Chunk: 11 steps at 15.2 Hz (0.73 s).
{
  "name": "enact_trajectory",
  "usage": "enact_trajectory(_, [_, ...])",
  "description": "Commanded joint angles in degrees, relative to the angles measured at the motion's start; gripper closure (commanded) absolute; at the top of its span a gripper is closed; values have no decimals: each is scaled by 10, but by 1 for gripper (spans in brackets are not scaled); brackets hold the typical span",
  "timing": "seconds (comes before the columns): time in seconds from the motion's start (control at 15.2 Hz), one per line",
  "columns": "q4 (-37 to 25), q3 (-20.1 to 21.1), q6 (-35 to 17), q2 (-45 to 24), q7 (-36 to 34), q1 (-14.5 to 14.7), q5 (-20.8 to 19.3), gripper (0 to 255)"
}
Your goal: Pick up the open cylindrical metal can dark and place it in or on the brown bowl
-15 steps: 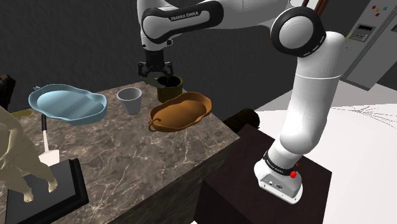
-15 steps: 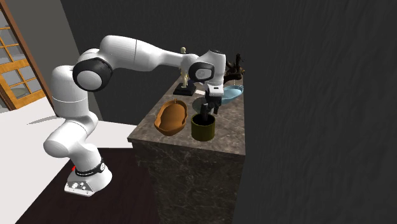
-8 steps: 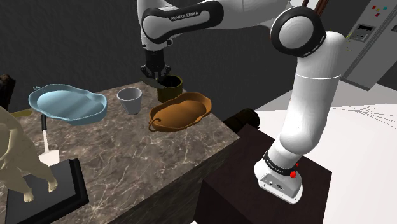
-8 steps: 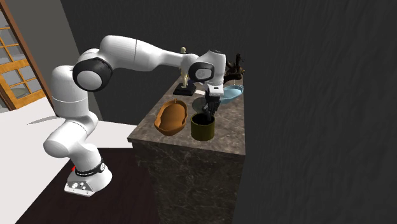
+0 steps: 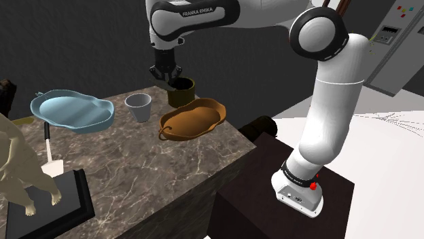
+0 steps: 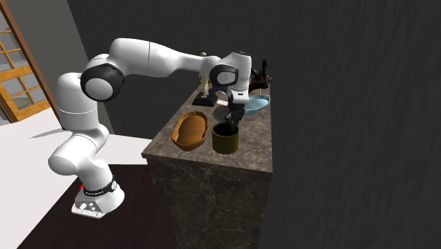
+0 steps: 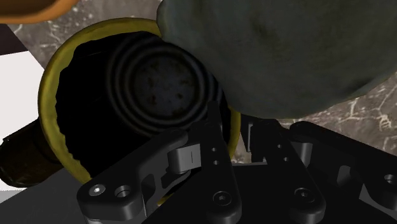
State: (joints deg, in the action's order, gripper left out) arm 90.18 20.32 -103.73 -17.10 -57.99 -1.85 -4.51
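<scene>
The dark olive open can [image 5: 182,93] is held slightly above the stone counter, just behind the brown bowl [image 5: 193,119]. My gripper [image 5: 166,76] comes down on the can's rim on the side toward the grey cup. In the wrist view the gripper [image 7: 238,137] is shut on the can's yellowish wall [image 7: 52,95], with one finger [image 7: 210,149] inside and the other [image 7: 270,143] outside. From the second exterior view, the can [image 6: 225,140] is near the counter's front edge beside the bowl [image 6: 189,131], with the gripper [image 6: 232,122] at its rim.
A grey cup [image 5: 138,106] stands close beside the can. Further along the counter [image 5: 156,170] are a light blue dish [image 5: 71,112], a white-bladed tool [image 5: 49,153] and a pale figurine on a black base [image 5: 20,170]. The dark stand [image 5: 272,183] lies below the counter's edge.
The fingers, open a second ago over the can's rim, have shut on its wall. The hand has since shifted slightly upward; the can has risen with it.
</scene>
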Motion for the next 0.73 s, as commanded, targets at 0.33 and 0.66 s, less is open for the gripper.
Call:
enact_trajectory(0.33, [-48, 2, 52, 4, 1, 2, 2, 255])
enact_trajectory(0.66, [-91, 2, 92, 1, 0, 5, 1, 255])
